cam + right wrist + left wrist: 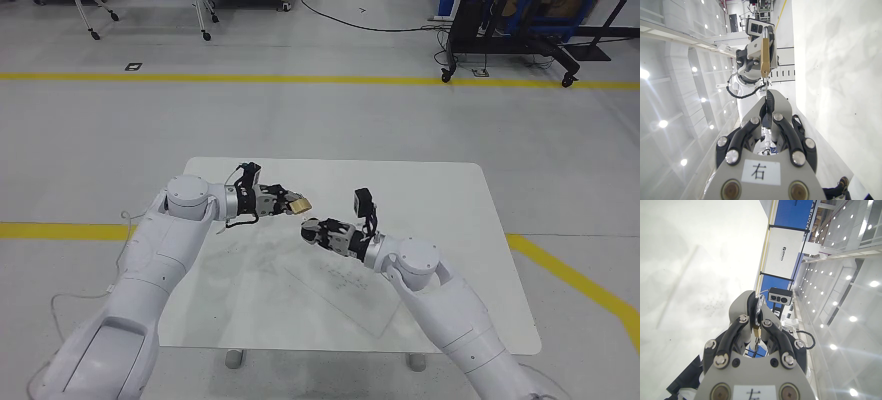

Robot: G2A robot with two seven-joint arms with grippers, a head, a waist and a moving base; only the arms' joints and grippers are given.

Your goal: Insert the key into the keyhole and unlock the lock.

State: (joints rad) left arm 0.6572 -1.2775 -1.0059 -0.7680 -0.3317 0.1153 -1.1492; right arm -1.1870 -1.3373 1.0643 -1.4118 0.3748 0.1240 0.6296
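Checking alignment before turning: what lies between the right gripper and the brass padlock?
The thin blade of the key spans that gap, from the right gripper to the bottom end of the padlock, seen in the right wrist view. Nothing else there.

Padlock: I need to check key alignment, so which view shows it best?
The right wrist view: the padlock shows unobstructed, brass body and shackle edge-on, the key at its end. Top view shows a brass patch; left wrist view a brass sliver in the left gripper.
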